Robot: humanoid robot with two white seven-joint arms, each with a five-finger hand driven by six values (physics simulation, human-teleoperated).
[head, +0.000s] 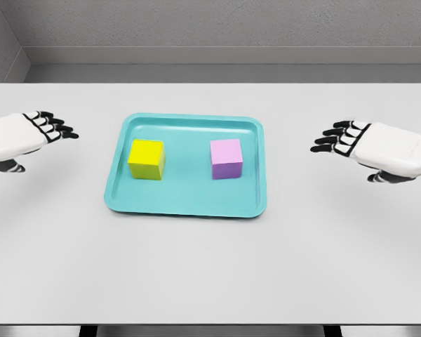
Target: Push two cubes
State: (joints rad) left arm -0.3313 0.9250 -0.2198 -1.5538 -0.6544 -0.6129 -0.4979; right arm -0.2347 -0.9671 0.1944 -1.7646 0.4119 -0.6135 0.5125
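My left hand (24, 137) comes in from the left edge and sits out over the table (210, 274), well apart from the tray (189, 207). Its fingers (56, 126) are stretched out and a little fanned, dark tips pointing right toward the tray, with the thumb tucked lower and nearer me. They hold nothing and touch nothing that I can see.

My right hand (379, 149) mirrors it on the right side, also clear of the tray. Those fingers (333, 139) are likewise extended and loosely spread, tips pointing left, thumb hanging below the palm. Nothing is in that grasp either.

Between my two hands lies the teal tray, a shallow rectangle with a raised rim and rounded corners, set near the middle of the table. Inside it are both cubes. The yellow cube (146, 159) sits in the left half, closer to my left hand; the pink cube (226, 159) sits in the right half, closer to my right hand. They stand flat on the tray floor, well apart from each other, with bare teal between them, and neither touches the rim.

The tray's raised rim stands between each set of fingertips and the cube nearest them. Beyond the far edge of the table is a grey wall.
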